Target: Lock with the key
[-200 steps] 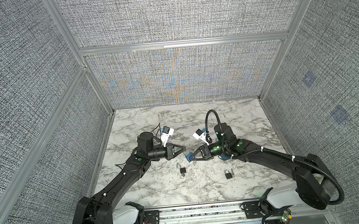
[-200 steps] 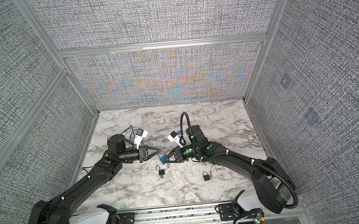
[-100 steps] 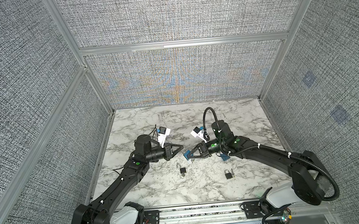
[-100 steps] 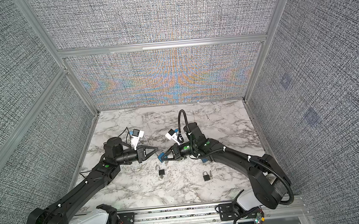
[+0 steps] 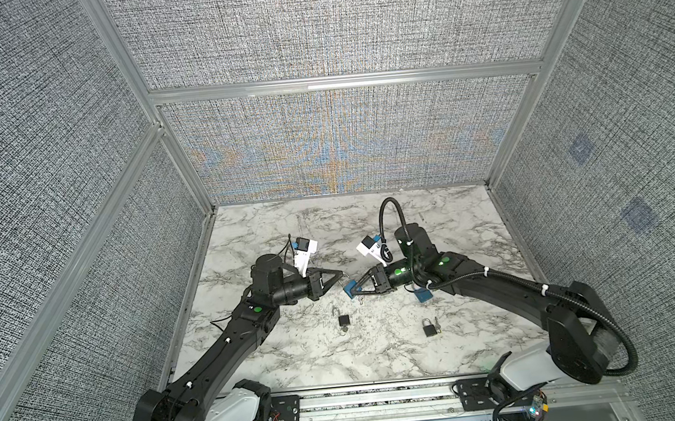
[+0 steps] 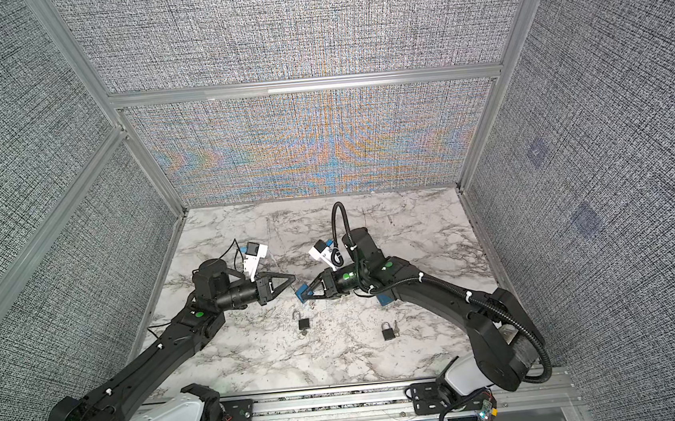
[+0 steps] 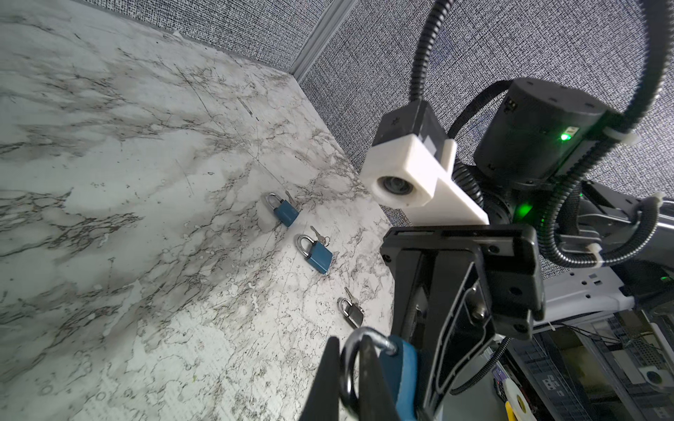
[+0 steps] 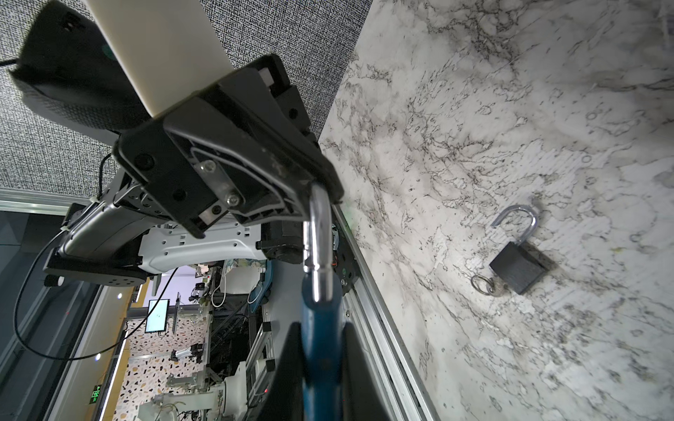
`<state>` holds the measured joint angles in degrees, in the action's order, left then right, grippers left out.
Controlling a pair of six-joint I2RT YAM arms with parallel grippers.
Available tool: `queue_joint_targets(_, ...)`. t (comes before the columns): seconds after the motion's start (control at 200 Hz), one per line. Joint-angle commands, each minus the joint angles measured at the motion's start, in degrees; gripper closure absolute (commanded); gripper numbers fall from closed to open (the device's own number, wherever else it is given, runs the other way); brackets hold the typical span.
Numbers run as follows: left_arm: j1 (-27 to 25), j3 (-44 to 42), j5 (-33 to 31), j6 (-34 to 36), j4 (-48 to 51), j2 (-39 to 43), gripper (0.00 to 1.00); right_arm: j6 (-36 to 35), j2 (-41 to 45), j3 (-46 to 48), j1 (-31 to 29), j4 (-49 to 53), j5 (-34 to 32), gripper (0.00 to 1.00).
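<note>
**Operator:** What is different from a second ago?

**Describer:** Your two pincers have shifted slightly left together, about as far apart as before. A second ago a small gap of marble table (image 5: 298, 348) showed between their tips. Now a small gap still shows there, in both top views.

**Operator:** Where is the lock, and which pincer has it?

**Describer:** The blue padlock (image 8: 321, 346) sits between the right pincer's fingers, which are clenched on its body. Its silver shackle (image 8: 318, 226) sticks straight out ahead of those fingers, towards your left pincer. The left pincer is clenched too, with its tips right at the shackle's bend. Whether they pinch the steel or only press on it, I cannot tell.

**Operator:** Is it locked yet?

**Describer:** Probably not. In the right wrist view the shackle looks raised out of the body, so I judge you are at the pressing step. The left tips should drive the shackle along its own line into the body while the right grip holds firm. A push off that line could twist the lock in the fingers. Below both pincers, an open black padlock (image 8: 518, 264) lies on the table, well apart from either.
</note>
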<state>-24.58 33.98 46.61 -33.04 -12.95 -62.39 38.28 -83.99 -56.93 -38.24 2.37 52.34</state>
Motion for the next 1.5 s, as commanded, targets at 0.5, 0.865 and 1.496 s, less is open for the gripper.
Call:
queue_joint_targets(0.5, -0.70, -3.10, 4.50, -0.60, 2.96, -0.76, 1.00, 5.58, 0.59, -0.12, -0.03, -19.09, 0.10, 1.00)
queue_joint_targets(0.865, -0.77, -4.08, 4.34, -1.40, 1.18, -1.29, 1.00, 8.93, 1.64, 1.38, -0.01, -23.23, 0.36, 1.00)
queue_joint_targets(1.496, -3.33, -3.57, 5.81, -3.17, -0.13, -2.59, 1.00, 9.78, -1.25, 0.23, 0.09, -25.65, -1.31, 1.00)
